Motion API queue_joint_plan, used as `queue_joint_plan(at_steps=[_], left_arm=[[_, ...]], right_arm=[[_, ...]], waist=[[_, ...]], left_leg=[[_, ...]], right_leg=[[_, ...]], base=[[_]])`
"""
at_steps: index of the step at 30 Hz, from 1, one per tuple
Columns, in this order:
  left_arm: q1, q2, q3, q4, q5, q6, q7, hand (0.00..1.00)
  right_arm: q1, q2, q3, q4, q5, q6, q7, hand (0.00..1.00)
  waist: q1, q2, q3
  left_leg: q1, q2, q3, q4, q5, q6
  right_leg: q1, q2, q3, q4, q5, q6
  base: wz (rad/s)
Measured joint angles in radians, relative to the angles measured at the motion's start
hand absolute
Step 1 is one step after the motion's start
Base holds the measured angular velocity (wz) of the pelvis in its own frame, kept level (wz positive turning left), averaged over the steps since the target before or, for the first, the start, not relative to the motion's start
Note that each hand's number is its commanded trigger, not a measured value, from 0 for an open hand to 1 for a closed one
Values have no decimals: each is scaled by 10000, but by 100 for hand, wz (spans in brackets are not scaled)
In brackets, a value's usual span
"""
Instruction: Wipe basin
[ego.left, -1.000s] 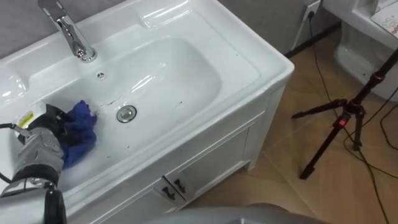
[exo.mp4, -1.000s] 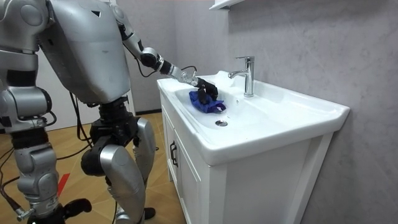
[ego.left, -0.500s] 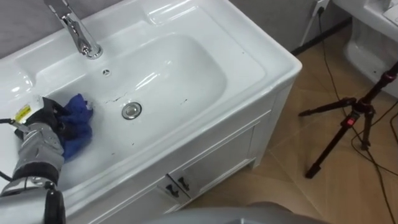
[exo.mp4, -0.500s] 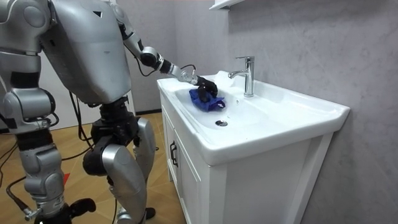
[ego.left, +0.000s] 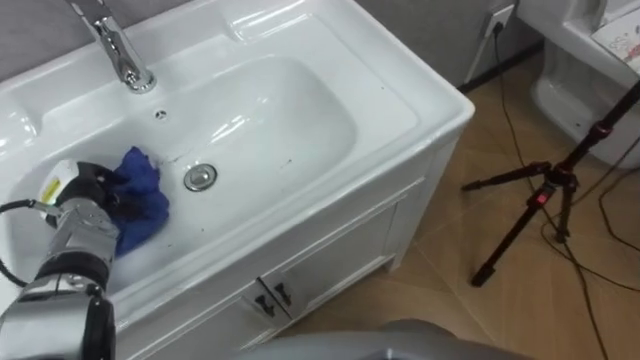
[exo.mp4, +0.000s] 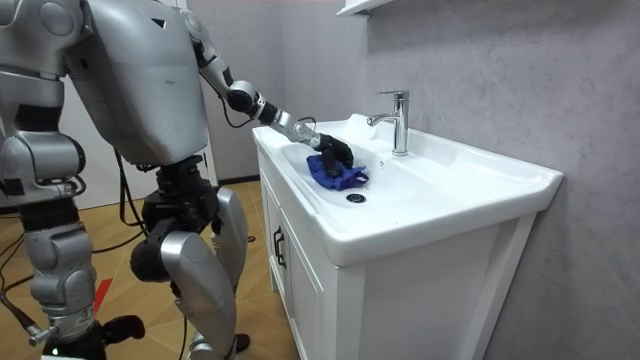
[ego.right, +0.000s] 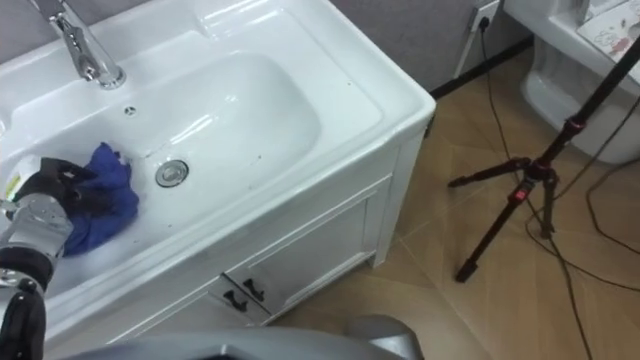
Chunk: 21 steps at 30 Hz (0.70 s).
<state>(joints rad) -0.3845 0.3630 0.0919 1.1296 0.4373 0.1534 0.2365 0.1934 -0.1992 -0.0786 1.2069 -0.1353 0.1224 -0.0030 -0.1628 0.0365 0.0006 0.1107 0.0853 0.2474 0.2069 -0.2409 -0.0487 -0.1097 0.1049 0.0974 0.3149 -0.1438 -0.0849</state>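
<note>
Nearest to the robot was the white cabinet (ego.left: 330, 250) with small dark handles, under the white ceramic basin (ego.left: 400, 90). Inside the bowl, at its left side, the left hand (ego.left: 92, 192) lay with its dark fingers curled round a crumpled blue cloth (ego.left: 142, 200), pressing it on the bowl's slope. The cloth was just beside the round metal drain (ego.left: 201, 177), not touching it.

I judge the cloth to be soft and light. It will fold and bunch easily, so it is best held at its gathered middle, with the loose edge left flat under the palm. The glossy ceramic is probably slippery, so it needs steady downward pressure.

Farther back stood the chrome tap (ego.left: 115, 45). In the room view the right hand (exo.mp4: 65, 335) hung low at the robot's side.
</note>
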Motion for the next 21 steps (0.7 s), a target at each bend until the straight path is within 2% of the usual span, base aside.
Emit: queue_joint_plan(at_steps=[1, 2, 3, 5, 6, 9, 13, 16, 19, 21], left_arm=[[-197, 6, -2, 198, -157, 3, 38, 100], [-580, 41, -56, 565, -471, 10, 133, 100], [-991, 120, -207, 1040, -789, 21, 180, 100], [-1505, 245, -363, 1466, -1102, 97, 210, 100], [-1804, 296, -438, 1721, -1234, 106, 270, 100], [-2427, 362, -598, 2189, -1751, 118, 562, 100], [-2791, 514, -728, 2292, -2639, 116, 846, 100], [-2917, 508, -842, 2289, -3277, 112, 1119, 100], [-3239, 370, -1167, 2289, -3698, 102, 1381, 100], [-3448, 129, -1266, 2265, -3940, -42, 1450, 100]], right_arm=[[-33, -5, 117, 0, 68, -4, -18, 0], [-89, 1, 312, 12, 99, -19, -56, 0], [-138, 6, 507, 61, 140, -10, -58, 0], [-222, 15, 630, 66, 182, -9, -65, 0], [-324, 9, 797, 72, 237, -9, -79, 0], [-622, 26, 1371, 351, 301, -27, -98, 0], [-807, 20, 1690, 432, 483, -79, -121, 0], [-924, 15, 1785, 557, 736, -160, -80, 0], [-1211, 16, 2175, 787, 938, -144, -76, 0], [-1358, 16, 2255, 788, 971, -127, -84, 0]], waist=[[-2, 15, 7], [-67, 13, 72], [-190, -112, 138], [-340, -58, 104], [-396, -140, 159], [-546, -263, 225], [-763, -421, 304], [-875, -460, 316], [-1065, -531, 346], [-1153, -544, 355]], left_leg=[[-133, -3, 41, 3, 15, 18], [-301, -11, 100, 21, 45, 51], [-502, -36, 112, 88, 67, 77], [-883, -84, 168, 279, 88, 112], [-1096, -107, 262, 307, 117, 156], [-1416, -150, 388, 361, 168, 215], [-1831, -206, 445, 529, 233, 299], [-2026, -235, 478, 704, 246, 331], [-2338, -279, 476, 872, 255, 440], [-2551, -280, 485, 870, 215, 532]], right_leg=[[-91, 4, 48, -14, 60, 7], [-222, 5, 101, -49, 148, 21], [-416, -29, 112, -14, 178, 40], [-800, -88, 145, 121, 219, 81], [-1033, -103, 212, 153, 282, 115], [-1397, -110, 345, 195, 395, 182], [-1770, -186, 390, 258, 462, 340], [-1919, -242, 394, 317, 523, 390], [-2111, -341, 350, 309, 597, 423], [-2267, -346, 350, 301, 726, 540]], base=[[-24], [-10], [0], [-4], [-14], [-13], [-1], [1], [8], [0]])
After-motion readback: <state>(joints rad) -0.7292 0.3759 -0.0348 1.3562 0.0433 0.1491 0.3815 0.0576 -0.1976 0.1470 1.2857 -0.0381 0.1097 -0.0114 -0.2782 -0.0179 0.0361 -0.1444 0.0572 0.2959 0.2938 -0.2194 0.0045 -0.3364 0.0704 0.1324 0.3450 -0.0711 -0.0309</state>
